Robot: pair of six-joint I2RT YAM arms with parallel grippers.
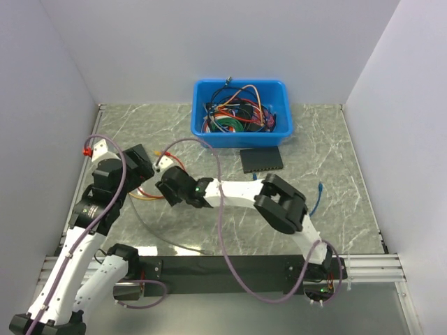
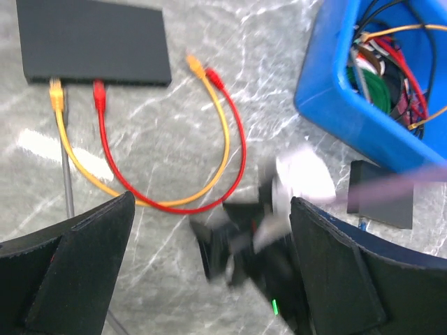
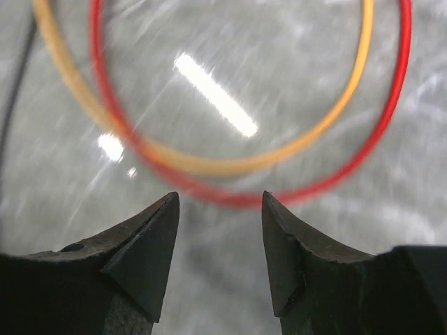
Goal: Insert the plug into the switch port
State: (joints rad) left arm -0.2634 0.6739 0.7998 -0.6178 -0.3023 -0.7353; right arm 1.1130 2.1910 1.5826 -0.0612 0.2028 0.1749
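well, the right hand point(image 3: 218, 199) stands partly open and empty above blurred loops of orange cable point(image 3: 209, 166) and red cable point(image 3: 402, 35). the left hand point(image 2: 211, 201) gapes wide, holding nothing. the blue cable point(image 1: 318, 201) lies well to the right of the right hand, beside its arm's elbow; its plug is too small to make out, as is any switch port on the black switch point(image 1: 262, 159).

The table point(image 1: 335, 160) is grey with white veins, the bin point(image 1: 241, 138) blue, the switch point(image 2: 94, 42) black, with a red cable point(image 3: 244, 199) and an orange cable point(image 3: 209, 166).
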